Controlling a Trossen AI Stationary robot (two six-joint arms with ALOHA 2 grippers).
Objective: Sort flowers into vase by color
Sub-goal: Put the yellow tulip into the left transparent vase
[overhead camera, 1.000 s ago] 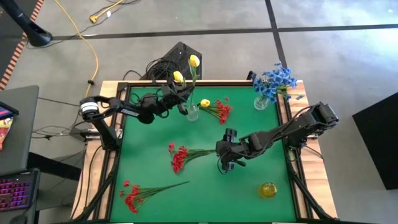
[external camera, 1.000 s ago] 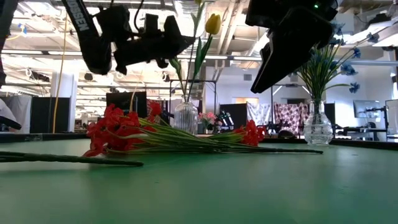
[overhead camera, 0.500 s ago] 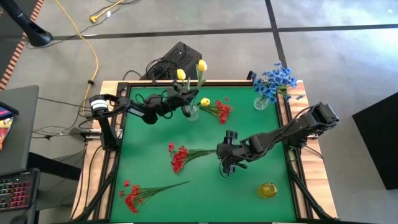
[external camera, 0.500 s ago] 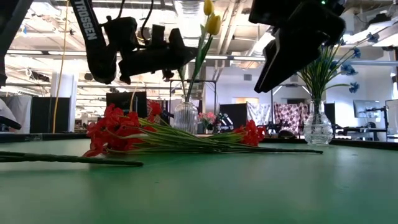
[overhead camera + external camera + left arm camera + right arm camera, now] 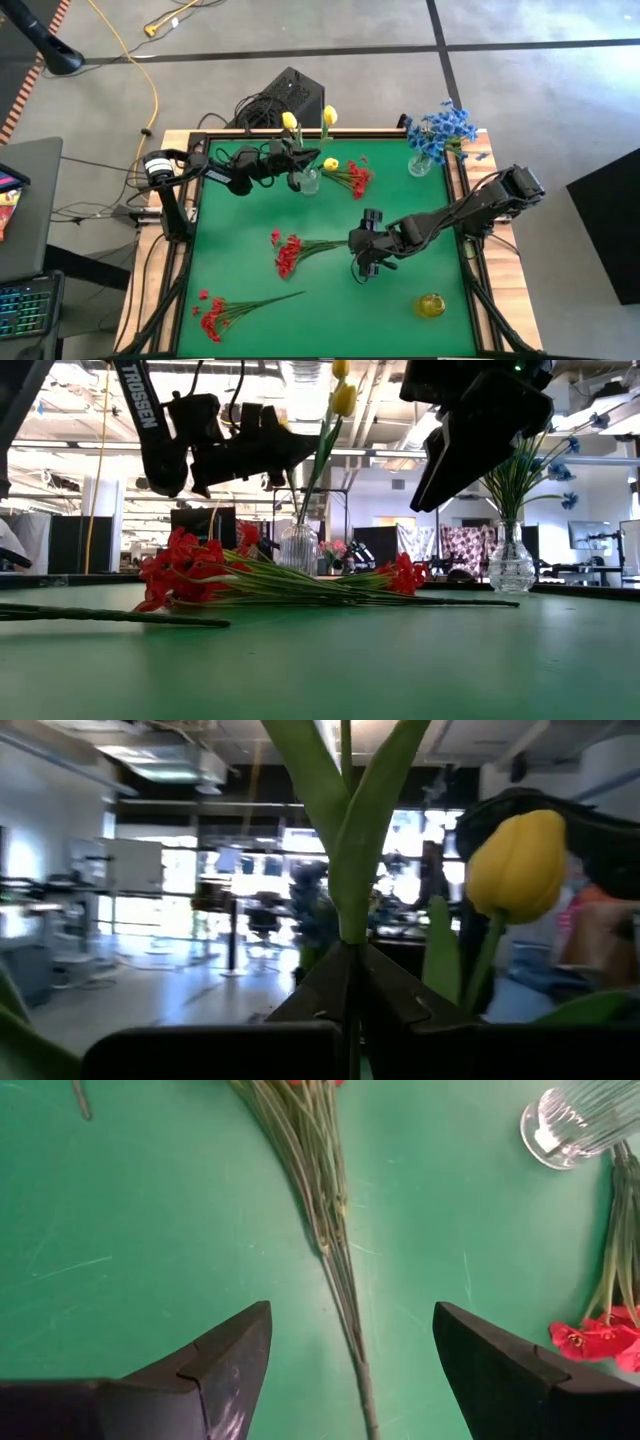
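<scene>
**Two arms, two flowers: one going in, one about to be picked**

While my left gripper (image 5: 292, 172) hangs over the clear vase (image 5: 309, 182) at the far side of the green table (image 5: 240, 250), its fingers are pinched shut on the stem of a yellow tulip (image 5: 329, 115), blade-like leaves rising just above the fingertips in the left wrist view. A second yellow tulip (image 5: 289, 121) stands beside it, and a third (image 5: 329, 164) leans out of the vase over a red sprig (image 5: 356, 178). I judge this step to be seating the held tulip; next I lower the stem fully into the vase mouth and let go.

My right gripper (image 5: 366, 262) hovers with its fingers spread wide and empty, straddling the stem end of a red sprig (image 5: 288, 252) lying mid-table. Next it must descend and close on that thin bundle.

Another red sprig (image 5: 213, 317) waits at the near left. Blue flowers (image 5: 438, 130) already fill the far-right vase (image 5: 420, 164).

Legible writing: "TROSSEN" on the left arm (image 5: 140, 410) in the low view.
</scene>
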